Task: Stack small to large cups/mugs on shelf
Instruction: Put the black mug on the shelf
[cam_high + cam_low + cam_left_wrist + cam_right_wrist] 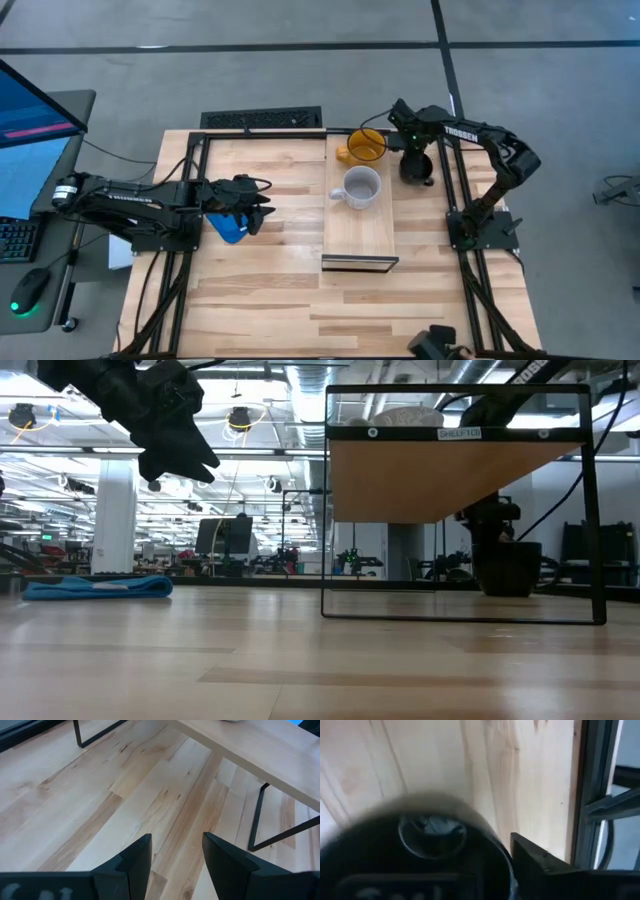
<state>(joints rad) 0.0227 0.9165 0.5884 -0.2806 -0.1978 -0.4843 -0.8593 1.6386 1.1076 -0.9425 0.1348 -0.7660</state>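
Mugs partly placed: two on the shelf (pixel 360 225), one beside it, none yet stacked.
Yellow-orange mug (pixel 364 146) sits at the shelf's far end; white mug (pixel 360 187) stands just nearer along the board, apart from it; black mug (pixel 417 165) rests on the counter (pixel 260 290) just off the shelf's right edge, under the right gripper (pixel 415 150); whether its fingers have closed on the mug cannot be told; all nesting is judged still to come. Left gripper (pixel 255 205) hangs over the counter to the shelf's left, near a blue cloth (pixel 228 228), fingers (pixel 135 862) moderately apart and empty. The low view shows the black mug (pixel 508 568) resting on the counter below the raised board; only the right wrist view looks into its dark interior (pixel 430 832).
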